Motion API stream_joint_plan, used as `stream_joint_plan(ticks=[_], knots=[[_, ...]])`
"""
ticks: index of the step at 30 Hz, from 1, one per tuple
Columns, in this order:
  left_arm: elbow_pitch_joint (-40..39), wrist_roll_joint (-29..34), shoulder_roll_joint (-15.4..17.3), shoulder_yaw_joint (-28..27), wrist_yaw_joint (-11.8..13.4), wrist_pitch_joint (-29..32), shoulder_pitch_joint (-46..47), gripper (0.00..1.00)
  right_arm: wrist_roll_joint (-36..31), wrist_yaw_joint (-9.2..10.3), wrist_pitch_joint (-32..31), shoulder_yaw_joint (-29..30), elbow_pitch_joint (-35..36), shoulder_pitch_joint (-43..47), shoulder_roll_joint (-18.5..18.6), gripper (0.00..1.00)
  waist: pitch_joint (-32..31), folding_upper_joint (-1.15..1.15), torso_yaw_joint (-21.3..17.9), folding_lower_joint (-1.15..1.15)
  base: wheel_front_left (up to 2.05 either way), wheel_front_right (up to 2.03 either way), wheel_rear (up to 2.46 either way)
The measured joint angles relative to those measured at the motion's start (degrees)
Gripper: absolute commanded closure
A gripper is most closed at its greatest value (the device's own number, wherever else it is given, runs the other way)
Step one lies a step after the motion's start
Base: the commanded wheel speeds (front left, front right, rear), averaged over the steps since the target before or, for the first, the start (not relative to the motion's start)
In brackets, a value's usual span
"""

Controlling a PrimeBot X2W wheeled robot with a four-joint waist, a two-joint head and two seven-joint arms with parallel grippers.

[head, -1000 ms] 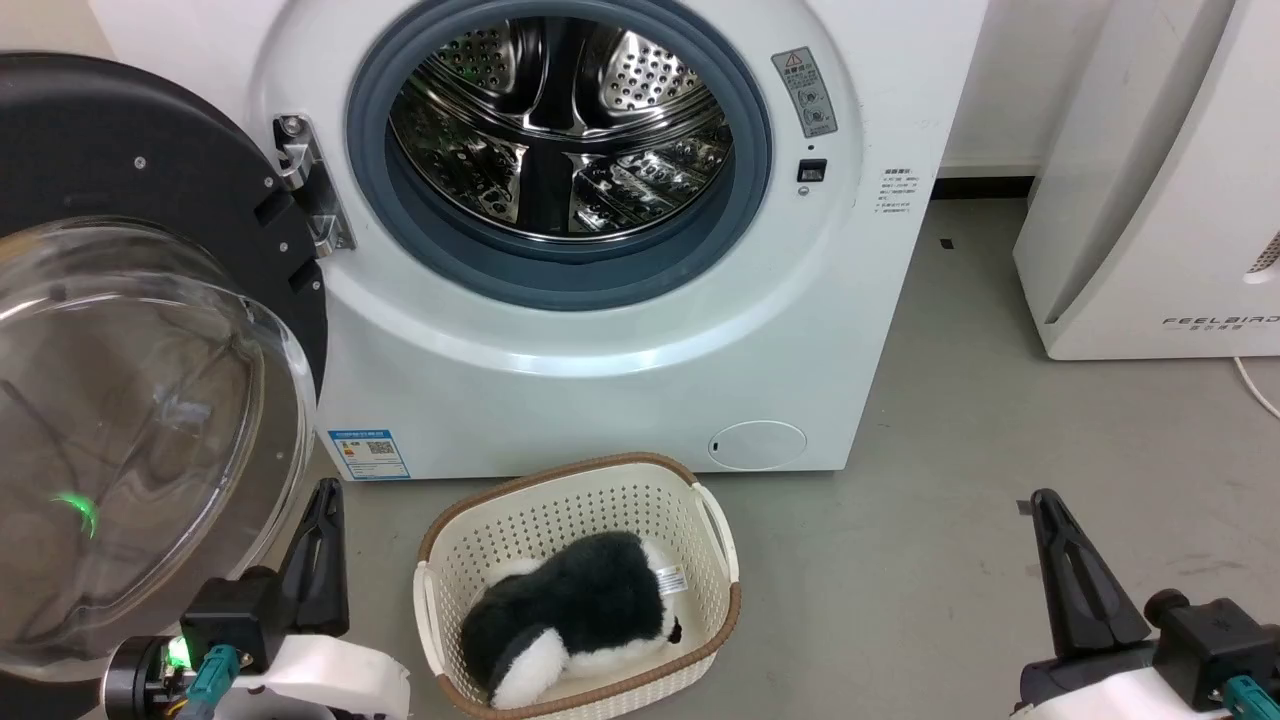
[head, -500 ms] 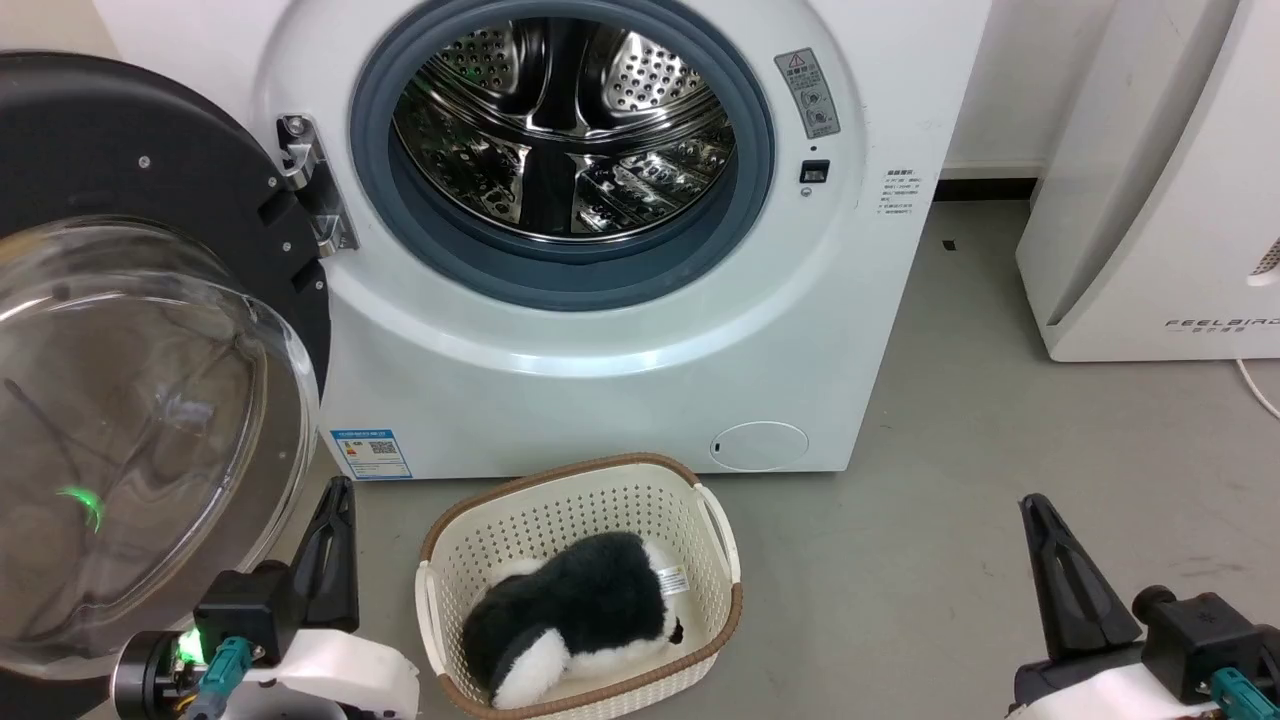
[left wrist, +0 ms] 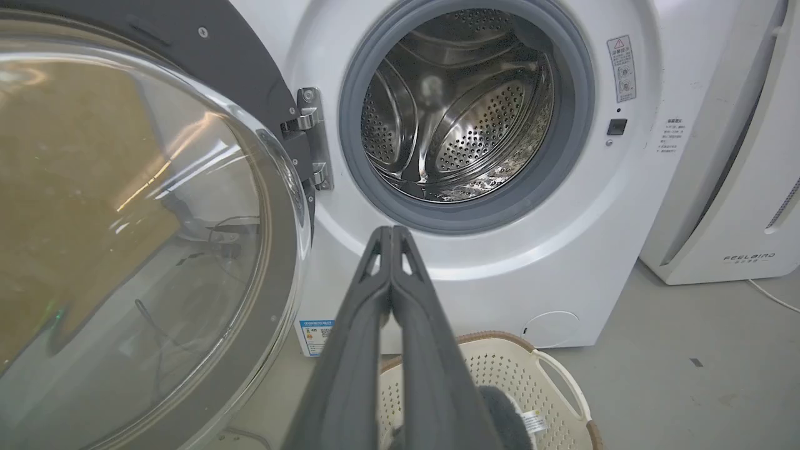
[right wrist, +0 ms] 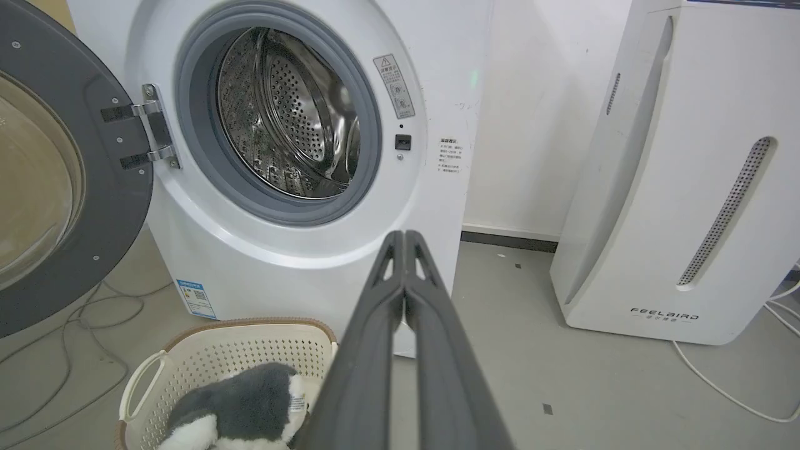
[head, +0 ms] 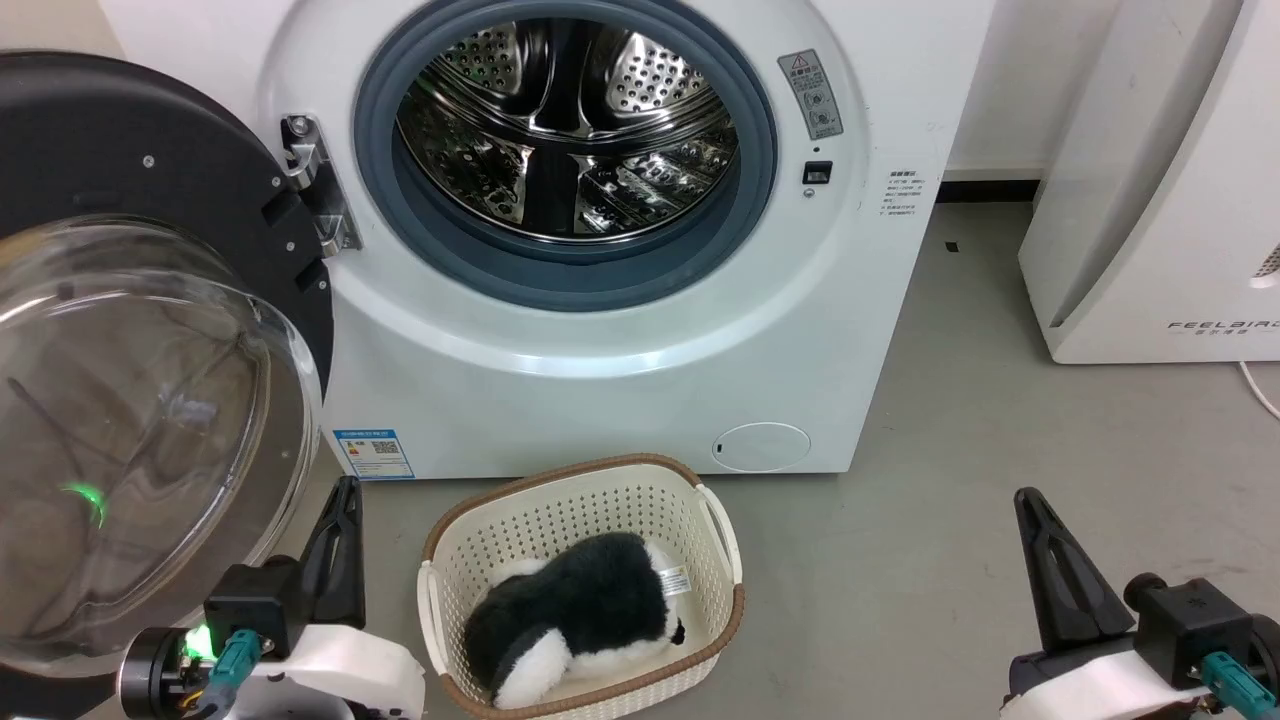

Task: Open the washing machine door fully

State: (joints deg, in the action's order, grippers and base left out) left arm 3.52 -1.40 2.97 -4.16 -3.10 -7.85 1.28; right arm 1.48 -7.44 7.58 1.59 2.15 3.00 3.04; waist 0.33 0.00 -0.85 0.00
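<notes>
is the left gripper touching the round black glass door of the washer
Apart. The left wrist view shows the white front-loading washing machine between the left gripper and the round glossy black glass-centred door.

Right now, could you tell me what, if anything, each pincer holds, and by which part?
Nothing is held: the left pincer and right pincer are shut and empty, clear of the washing machine door.

A cream perforated basket [head: 600, 505] with a brown rim sits on the grey floor [head: 950, 450] at six o'clock in the head view. A black-and-white plush toy [head: 575, 610] lies inside it, a small label at its three o'clock side. A white appliance [head: 1150, 200] lettered FEELBIRD stands at two o'clock, a white cable [head: 1258, 387] trailing on the floor at its five o'clock corner.
</notes>
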Motion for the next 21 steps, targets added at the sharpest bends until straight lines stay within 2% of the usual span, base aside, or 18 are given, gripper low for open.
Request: stream_joint_plan(ticks=[21], knots=[[-1.2,0.3,0.0,1.5,1.0,2.7,-0.1,1.00,-0.4,0.00,-2.5,-0.5,-0.6,-0.3,0.0,1.00,-0.1,0.00,0.3,0.00,0.00,0.00,0.00]])
